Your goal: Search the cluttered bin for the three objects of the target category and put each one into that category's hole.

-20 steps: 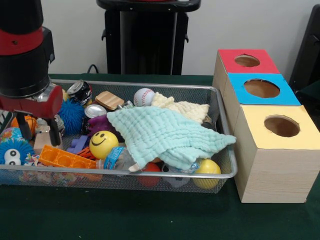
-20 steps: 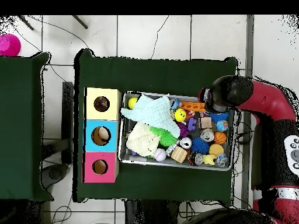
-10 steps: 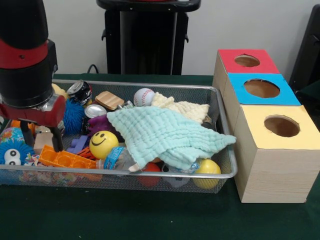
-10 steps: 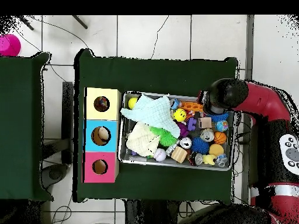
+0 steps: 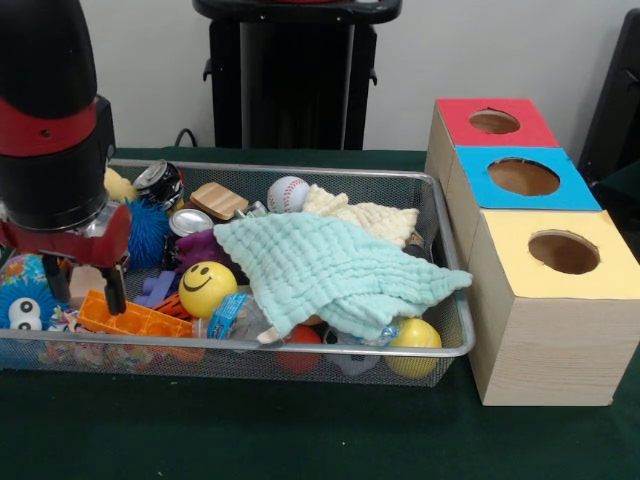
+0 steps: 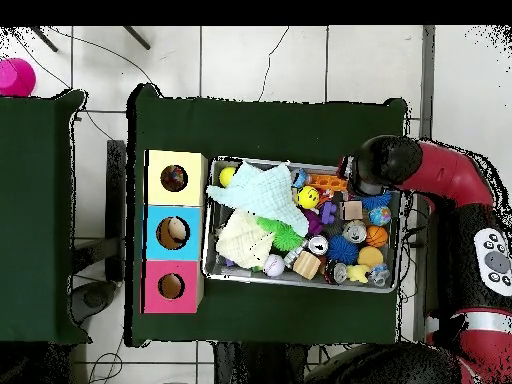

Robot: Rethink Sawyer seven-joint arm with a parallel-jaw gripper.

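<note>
The wire mesh bin (image 5: 330,172) holds many toys and two cloths; it also shows in the overhead view (image 6: 300,285). My gripper (image 5: 87,292) hangs low in the bin's left end, open. Its fingers (image 5: 115,290) stand in front of a pale wooden block (image 5: 84,276), at the left end of an orange grid block (image 5: 125,315). I cannot tell whether they touch the block. The yellow-topped box stands right of the bin, with its round hole (image 5: 564,252) (image 6: 174,178) open. In the overhead view the arm (image 6: 385,162) covers the gripper.
A mint cloth (image 5: 330,265) and a cream cloth (image 5: 365,215) cover the bin's middle. A smiley ball (image 5: 207,288), a baseball (image 5: 288,193), a blue spiky ball (image 5: 145,232) and cans (image 5: 160,183) lie around. Blue-topped (image 5: 523,177) and red-topped (image 5: 494,122) boxes stand behind the yellow one.
My gripper has come down lower into the bin's left end and shifted slightly right, its fingers now reaching the orange grid block. Nothing else has moved.
</note>
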